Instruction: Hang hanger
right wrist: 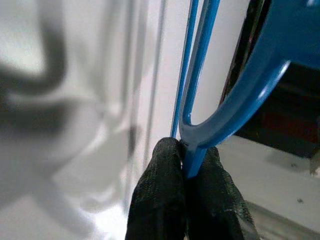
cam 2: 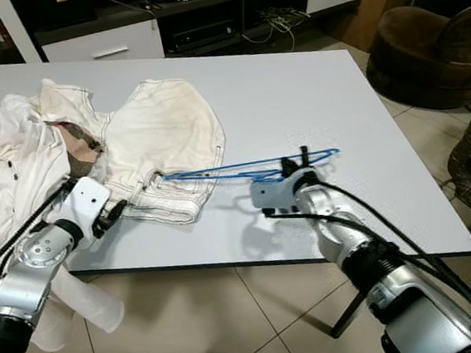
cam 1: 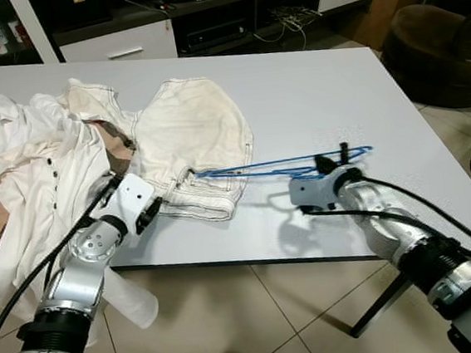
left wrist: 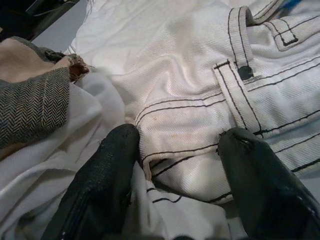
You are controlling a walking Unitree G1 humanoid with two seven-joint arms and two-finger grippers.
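Note:
A thin blue hanger lies just above the white table, its left end pushed into the waistband of cream white shorts. My right gripper is shut on the hanger's hook end; the wrist view has both fingertips pinching the blue hanger. At the shorts' lower left corner my left gripper is open, its fingers straddling the waistband of the shorts without closing on it.
A heap of white shirts and a brown checked garment covers the table's left part and hangs over the front edge. A brown armchair stands at the right, a dark TV cabinet behind the table.

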